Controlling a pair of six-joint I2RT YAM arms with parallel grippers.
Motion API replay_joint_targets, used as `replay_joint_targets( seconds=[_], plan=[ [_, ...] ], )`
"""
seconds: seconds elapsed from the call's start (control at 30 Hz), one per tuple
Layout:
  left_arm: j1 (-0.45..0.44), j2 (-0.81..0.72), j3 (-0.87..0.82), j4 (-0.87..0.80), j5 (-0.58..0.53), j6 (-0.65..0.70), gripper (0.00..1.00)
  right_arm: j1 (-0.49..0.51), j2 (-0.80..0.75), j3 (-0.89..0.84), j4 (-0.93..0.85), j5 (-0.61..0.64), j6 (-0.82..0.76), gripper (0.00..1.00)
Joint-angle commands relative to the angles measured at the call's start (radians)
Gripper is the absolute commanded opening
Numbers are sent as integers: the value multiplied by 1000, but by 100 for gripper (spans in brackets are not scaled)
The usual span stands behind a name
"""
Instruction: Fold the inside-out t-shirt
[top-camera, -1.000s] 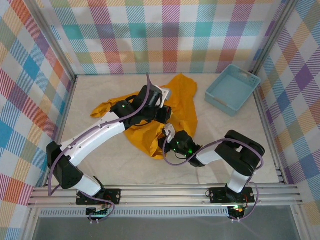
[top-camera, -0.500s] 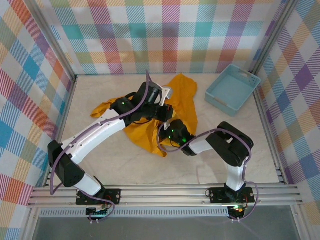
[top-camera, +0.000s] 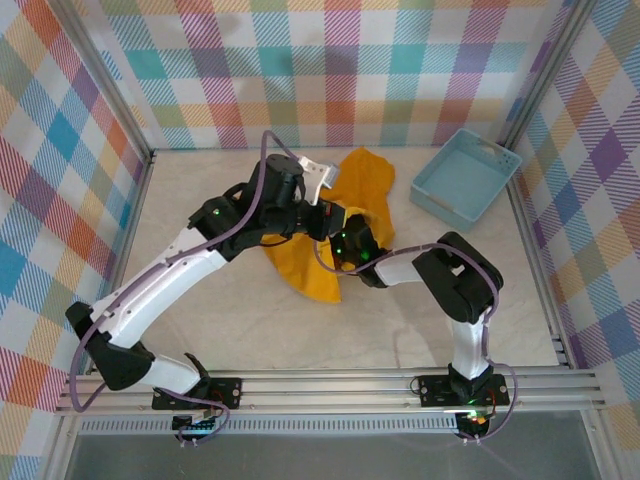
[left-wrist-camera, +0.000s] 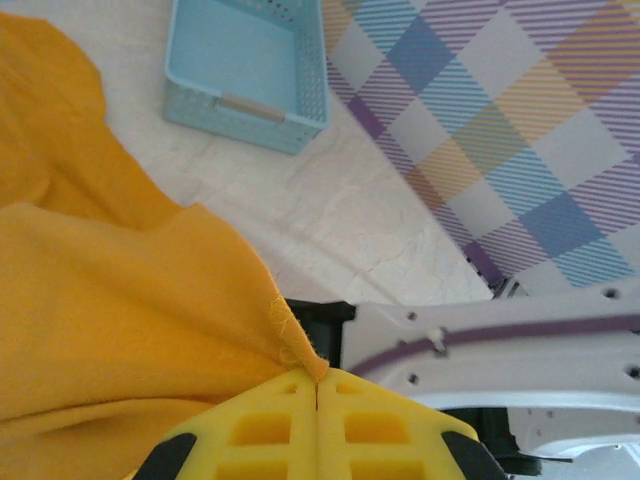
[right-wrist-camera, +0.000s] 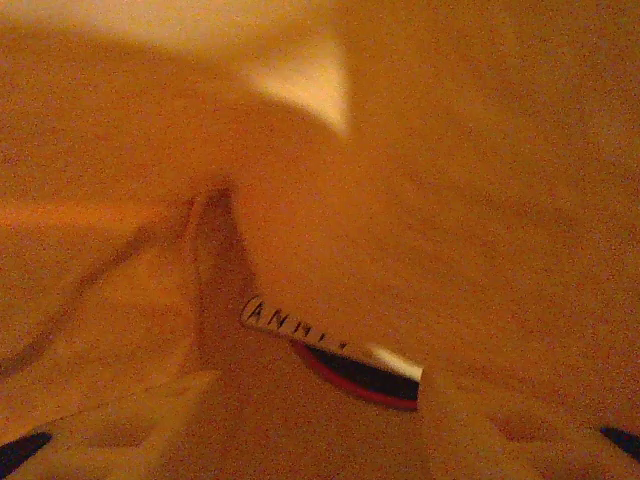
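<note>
Sitting at 2 o'clock with its floor bare, the light blue basket (top-camera: 462, 178) is near the inside-out t-shirt (top-camera: 300, 268), which lies bunched mid-table, long axis from 1 to 7 o'clock, a hem pinched in the closed left gripper (left-wrist-camera: 317, 385), the right gripper (top-camera: 345, 236) buried in folds, about half open.

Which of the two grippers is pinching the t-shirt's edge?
The left gripper: its yellow fingers are shut on a hem edge of the inside-out t-shirt. The right gripper sits among the shirt's folds, with no pinch visible.
</note>
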Motion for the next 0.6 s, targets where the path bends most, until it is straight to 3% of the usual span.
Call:
replay_joint_targets(
  seconds=[0.0,0.07,0.2,0.33,0.47,0.57],
  plan=[
    [-58,-41,64,6,-29,-6,0,-8,45,104,-85,-7,36,61],
    [-101,-43,95,-1,-89,5,0,-14,76,151,-122,-2,57,69],
    [-137,-66,123,-4,-154,16,0,-59,117,225,-159,-102,163,71],
    [-157,-81,132,8,-155,18,0,-82,162,350,-329,-126,232,74],
    [-198,-76,157,30,-148,16,0,-82,224,494,-543,-99,237,85],
    [-220,-67,177,34,-166,19,0,-82,276,609,-708,-37,243,98]
  ],
)
